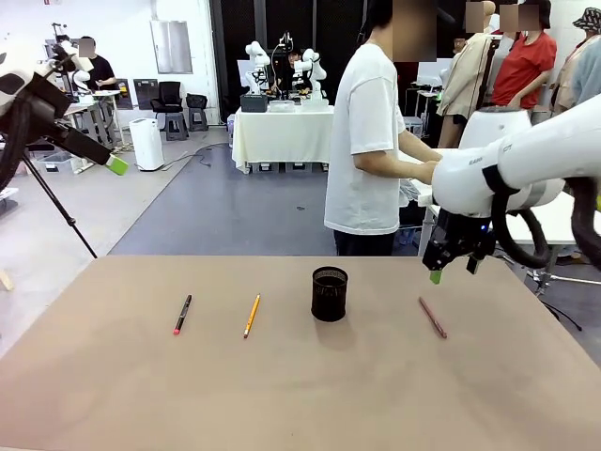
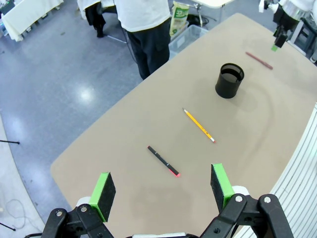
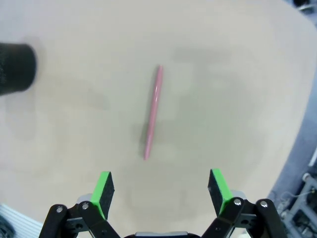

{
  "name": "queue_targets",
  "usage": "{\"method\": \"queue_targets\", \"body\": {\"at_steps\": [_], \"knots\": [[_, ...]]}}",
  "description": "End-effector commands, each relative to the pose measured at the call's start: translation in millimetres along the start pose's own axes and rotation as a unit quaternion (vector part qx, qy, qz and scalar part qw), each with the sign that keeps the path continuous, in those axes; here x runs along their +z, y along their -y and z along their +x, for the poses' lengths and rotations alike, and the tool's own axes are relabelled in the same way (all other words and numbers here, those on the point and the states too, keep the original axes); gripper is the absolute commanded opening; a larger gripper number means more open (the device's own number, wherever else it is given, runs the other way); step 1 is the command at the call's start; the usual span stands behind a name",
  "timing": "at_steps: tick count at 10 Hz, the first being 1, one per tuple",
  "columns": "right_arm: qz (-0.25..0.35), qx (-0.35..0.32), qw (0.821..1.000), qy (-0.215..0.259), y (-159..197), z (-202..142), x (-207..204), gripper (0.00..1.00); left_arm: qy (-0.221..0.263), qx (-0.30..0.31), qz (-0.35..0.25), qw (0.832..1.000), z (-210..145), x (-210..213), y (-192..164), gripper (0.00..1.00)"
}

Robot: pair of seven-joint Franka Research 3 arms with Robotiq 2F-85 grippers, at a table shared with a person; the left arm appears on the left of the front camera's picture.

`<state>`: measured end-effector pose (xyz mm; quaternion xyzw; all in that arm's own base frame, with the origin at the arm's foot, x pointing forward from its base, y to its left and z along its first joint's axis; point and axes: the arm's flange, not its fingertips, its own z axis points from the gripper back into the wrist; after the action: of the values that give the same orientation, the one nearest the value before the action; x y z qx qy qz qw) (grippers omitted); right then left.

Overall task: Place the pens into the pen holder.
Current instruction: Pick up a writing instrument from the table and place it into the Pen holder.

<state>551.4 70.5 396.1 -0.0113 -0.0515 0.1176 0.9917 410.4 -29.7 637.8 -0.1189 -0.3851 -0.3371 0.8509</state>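
Three pens lie flat on the tan table: a black pen with a red end at the left, a yellow-orange pencil-like pen beside it, and a reddish-pink pen at the right. The black mesh pen holder stands upright between them with nothing in it. My right gripper hangs open just above the reddish-pink pen. Far up at the left, off the table's edge, my left gripper is open and holds nothing; one green fingertip shows.
A person in a white T-shirt stands at the far side of the table, side-on. A tripod leg stands on the floor at the left. Bare tabletop stretches along the front.
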Motion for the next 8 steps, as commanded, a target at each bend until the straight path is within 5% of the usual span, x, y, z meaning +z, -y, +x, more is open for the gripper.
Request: {"method": "queue_targets", "body": {"at_steps": [1,8], "knots": [[0.008,-0.041,0.999,0.004,2,30,-16,1.00,0.001,-0.002,-0.001,1.000,0,2,0,1.00],[0.017,-0.096,0.995,-0.031,5,49,-73,1.00,0.001,-0.002,-0.001,1.000,0,2,0,1.00]]}}
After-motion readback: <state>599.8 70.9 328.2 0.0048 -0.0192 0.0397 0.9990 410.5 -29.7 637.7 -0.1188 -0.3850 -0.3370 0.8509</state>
